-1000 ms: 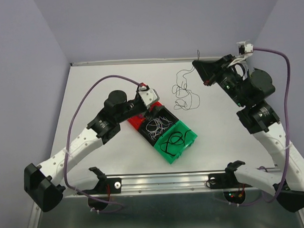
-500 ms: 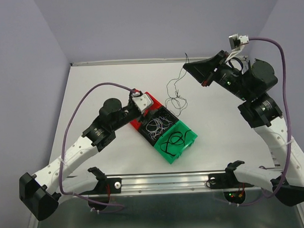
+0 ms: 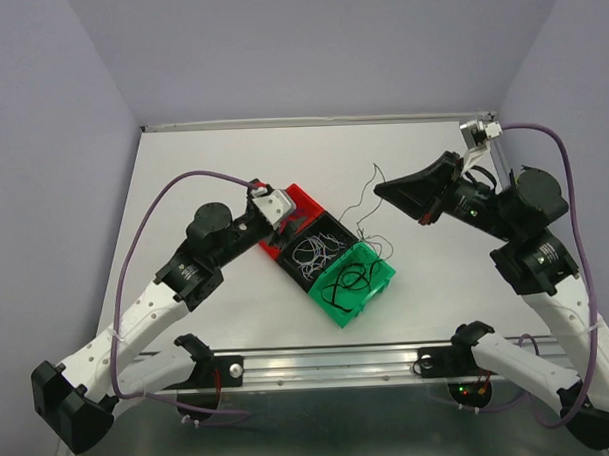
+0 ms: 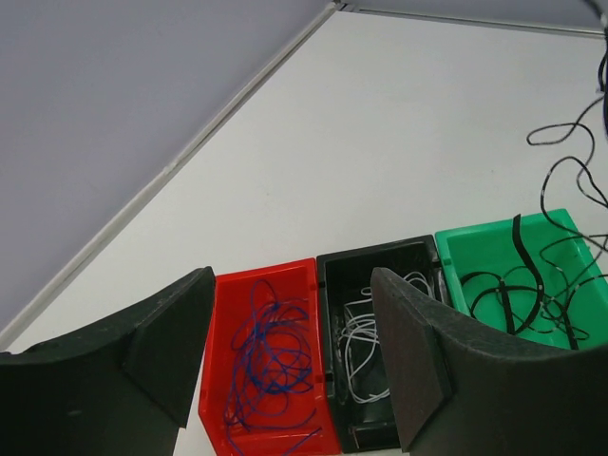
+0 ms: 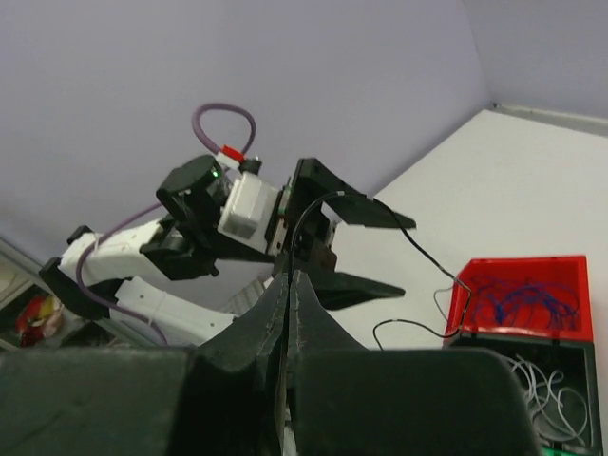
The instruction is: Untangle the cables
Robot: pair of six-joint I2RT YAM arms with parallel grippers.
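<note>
Jaws of the right gripper [image 5: 290,277] are pressed together, pinching one thin black cable [image 5: 410,228]. Jaws of the left gripper [image 4: 290,285] stand spread and empty, hovering at the 10 o'clock end of the bin row. On the table [image 3: 202,157] three bins run from 10 to 4 o'clock in the top view:
- red bin [image 4: 266,273] with blue cables [image 4: 271,366]
- black bin [image 4: 380,253] with white cables [image 4: 366,347]
- green bin [image 4: 489,231] with black cables [image 4: 518,285]

The held strand trails from the right gripper toward 7 o'clock, its lower loops at the green bin's rim. We judge it near weightless, limp and quick to snag. It is best taken on a free stretch near an end, clear of loops. So thin a strand may slip out of the pinch.
</note>
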